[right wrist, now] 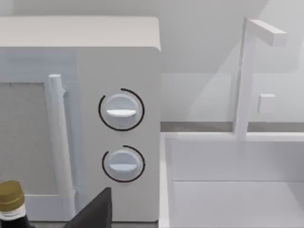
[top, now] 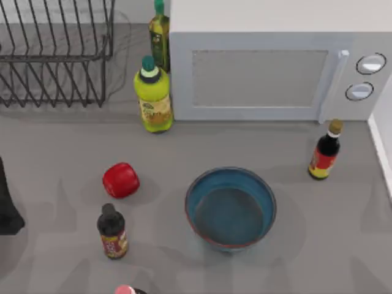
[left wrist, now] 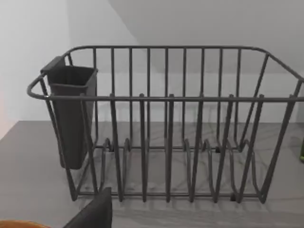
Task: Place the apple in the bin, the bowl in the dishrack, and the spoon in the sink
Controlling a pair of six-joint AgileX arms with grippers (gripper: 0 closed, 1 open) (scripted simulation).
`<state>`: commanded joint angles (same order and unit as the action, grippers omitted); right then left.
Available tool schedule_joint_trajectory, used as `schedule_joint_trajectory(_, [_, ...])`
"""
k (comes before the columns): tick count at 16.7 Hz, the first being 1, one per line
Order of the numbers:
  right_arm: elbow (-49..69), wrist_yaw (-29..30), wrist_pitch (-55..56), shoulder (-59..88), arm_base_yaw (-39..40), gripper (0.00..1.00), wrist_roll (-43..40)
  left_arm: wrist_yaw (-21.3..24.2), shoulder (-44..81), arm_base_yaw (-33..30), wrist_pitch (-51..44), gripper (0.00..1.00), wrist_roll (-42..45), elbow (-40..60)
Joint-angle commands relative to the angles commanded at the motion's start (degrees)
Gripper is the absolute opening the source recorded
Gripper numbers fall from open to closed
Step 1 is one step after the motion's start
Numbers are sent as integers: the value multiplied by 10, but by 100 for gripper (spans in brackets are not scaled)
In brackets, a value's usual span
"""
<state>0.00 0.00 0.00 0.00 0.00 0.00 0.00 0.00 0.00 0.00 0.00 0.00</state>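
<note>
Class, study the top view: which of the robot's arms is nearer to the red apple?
Left. The left arm sits at the table's left edge, just left of the apple. The right arm is somewhere off the table's right side, beyond the bowl.

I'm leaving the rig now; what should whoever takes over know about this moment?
Left arm sits at the table's left edge, facing the dishrack; right arm faces the microwave and sink. Neither holds anything.
Apple lies on the counter left of the bowl; both untouched.
Dishrack, back left, holds no bowl.
Nothing done yet; apple, bowl and spoon all remain.
</note>
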Motion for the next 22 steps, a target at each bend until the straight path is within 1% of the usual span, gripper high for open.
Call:
schedule_joint_trajectory(3, [0,0,0,0,0,100,0,0,6,-2,-5,100,2,5])
schedule_joint_trajectory(5, [0,0,0,0,0,100,0,1,36,-11,-30,100,15,33])
schedule_joint_trajectory(9, [0,0,0,0,0,100,0,3,169,-43,-128,100,60,152])
schedule_joint_trajectory(12, [0,0,0,0,0,100,0,5,332,-74,-221,100,103,278])
schedule_joint_trajectory(19, [0,0,0,0,0,100,0,14,795,-154,-451,100,208,600])
schedule_joint_trajectory(22, [0,0,0,0,0,100,0,21,963,-186,-537,100,248,726])
